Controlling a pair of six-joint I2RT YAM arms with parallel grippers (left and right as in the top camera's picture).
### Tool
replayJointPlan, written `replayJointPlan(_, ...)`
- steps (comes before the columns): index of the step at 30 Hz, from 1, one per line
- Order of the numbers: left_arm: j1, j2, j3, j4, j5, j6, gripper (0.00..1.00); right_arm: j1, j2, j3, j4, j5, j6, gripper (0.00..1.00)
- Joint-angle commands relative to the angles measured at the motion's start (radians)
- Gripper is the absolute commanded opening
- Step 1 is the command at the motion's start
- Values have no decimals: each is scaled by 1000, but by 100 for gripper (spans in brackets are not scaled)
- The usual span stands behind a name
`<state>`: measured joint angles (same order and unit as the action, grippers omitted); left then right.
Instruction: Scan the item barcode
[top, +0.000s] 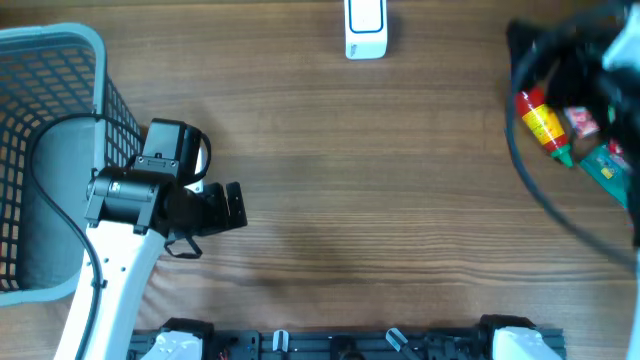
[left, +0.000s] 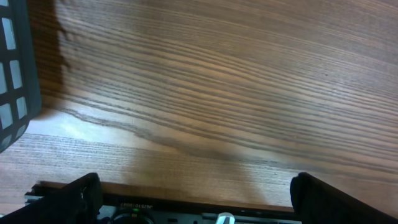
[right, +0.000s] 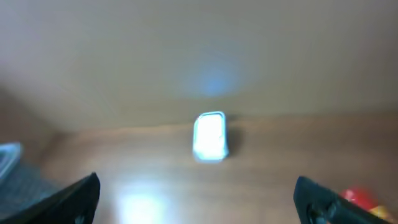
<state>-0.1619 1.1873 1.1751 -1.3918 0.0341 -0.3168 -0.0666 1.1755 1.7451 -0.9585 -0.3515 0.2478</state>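
Observation:
A white barcode scanner (top: 365, 28) stands at the table's far edge; the blurred right wrist view shows the scanner (right: 211, 135) ahead. The items lie at the right: a red-and-yellow bottle (top: 541, 125), a small red packet (top: 583, 122) and a green packet (top: 608, 165). No barcode shows on them. My right gripper (top: 590, 60) is a dark blur above these items, and its wrist view shows the right gripper (right: 199, 202) open and empty, with the red item (right: 360, 198) beside its right finger. My left gripper (top: 238, 208) (left: 199, 193) hangs open and empty over bare wood.
A grey mesh basket (top: 60, 45) fills the left side, right beside the left arm; its wall (left: 15, 68) shows in the left wrist view. A black cable (top: 560, 215) loops from the right arm above the table. The arm bases line the near edge.

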Motion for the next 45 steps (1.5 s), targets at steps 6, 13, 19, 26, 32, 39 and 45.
replayJointPlan(6,-5,-4,-3,1,-10,-9,100,8,-187,2,-307,61,443,100)
replayJointPlan(13,-5,-4,-3,1,-10,-9,100,8,-206,-6,-455,260,444,100)
replayJointPlan(19,-5,-4,-3,1,-10,-9,100,8,-302,-122,-309,356,443,100)
replayJointPlan(26,-5,-4,-3,1,-10,-9,100,8,-603,-526,79,360,456,100)
replayJointPlan(32,-5,-4,-3,1,-10,-9,100,42,-863,-845,288,579,781,100)
replayJointPlan(39,-5,-4,-3,1,-10,-9,100,99,-1085,-1176,286,759,1247,100)
replayJointPlan(45,-5,-4,-3,1,-10,-9,100,116,-1171,-1451,512,719,1379,100)
